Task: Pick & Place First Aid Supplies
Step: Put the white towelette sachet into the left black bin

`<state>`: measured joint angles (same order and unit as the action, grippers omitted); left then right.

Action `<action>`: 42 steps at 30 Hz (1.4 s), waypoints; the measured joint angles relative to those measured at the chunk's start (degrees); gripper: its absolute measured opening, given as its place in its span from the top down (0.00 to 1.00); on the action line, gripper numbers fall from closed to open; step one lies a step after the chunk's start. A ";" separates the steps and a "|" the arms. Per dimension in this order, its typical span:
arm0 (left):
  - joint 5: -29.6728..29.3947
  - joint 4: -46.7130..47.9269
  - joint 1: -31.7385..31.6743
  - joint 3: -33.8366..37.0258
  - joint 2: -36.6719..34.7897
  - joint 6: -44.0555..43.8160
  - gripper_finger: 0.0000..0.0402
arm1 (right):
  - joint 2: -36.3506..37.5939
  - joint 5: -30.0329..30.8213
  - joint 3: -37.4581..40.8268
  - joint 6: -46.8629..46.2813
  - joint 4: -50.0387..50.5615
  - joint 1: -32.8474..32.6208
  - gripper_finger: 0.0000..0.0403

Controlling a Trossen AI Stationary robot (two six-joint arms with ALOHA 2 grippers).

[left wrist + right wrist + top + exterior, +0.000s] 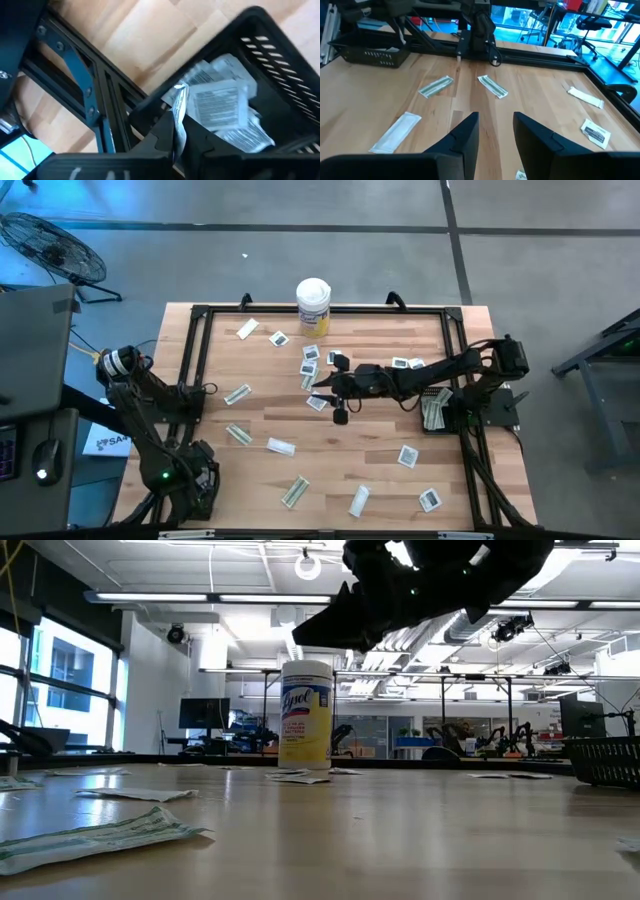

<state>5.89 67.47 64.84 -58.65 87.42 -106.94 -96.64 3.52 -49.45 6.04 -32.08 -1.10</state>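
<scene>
Several first aid supplies lie flat on the wooden table: narrow wrappers (237, 394) (436, 85) and square sachets (407, 456). My left gripper (177, 136) is at the table's near left corner (195, 478). It points down over a black basket (270, 45) that holds several packets (220, 100), and it is shut on one thin white packet (179, 107). My right gripper (495, 131) stands open above the table's middle (322, 390) with nothing between its fingers. The low view shows it as a dark shape overhead (400, 590). My left gripper pinches the white packet between its two fingers. The packet shows edge-on, and its free end (178, 95) sticks out past the fingertips. The fingers come from above, pointing down. The packet is lifted clear and hangs over the basket's near rim.
A white canister with a yellow label (313, 305) (305, 712) stands at the far edge. A second black basket (435, 410) with packets sits by the right arm's base. A black frame (195, 350) runs along the table's edges. Bare wood lies near the front middle.
</scene>
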 joint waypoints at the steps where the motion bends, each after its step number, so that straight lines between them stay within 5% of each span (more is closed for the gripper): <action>1: -0.23 -0.02 0.00 0.28 0.00 0.02 0.95 | 0.00 0.02 0.00 0.00 -0.11 0.00 0.72; 11: 2.09 -1.93 0.02 -0.30 0.00 -0.11 0.75 | -0.02 0.02 0.00 -2.16 0.15 0.02 0.72; 20: 3.25 6.08 0.07 -11.17 -0.02 -1.36 0.85 | -0.04 -0.95 0.00 -4.24 3.04 0.00 0.72; 26: -19.83 17.78 0.04 -15.44 -0.05 3.37 0.93 | -0.04 -0.93 0.00 -4.66 4.87 -0.58 0.72; 34: -56.67 17.78 -0.84 -11.87 -0.04 20.18 0.98 | -0.07 -0.47 0.00 -4.70 10.28 -2.52 0.72; 42: -80.79 15.19 -5.76 -2.48 -0.04 22.73 0.98 | 3.20 7.20 0.02 -16.11 34.98 -3.72 0.72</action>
<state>-74.90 82.66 59.08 -61.13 87.37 -84.20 -93.44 10.72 -49.43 -10.07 2.90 -4.83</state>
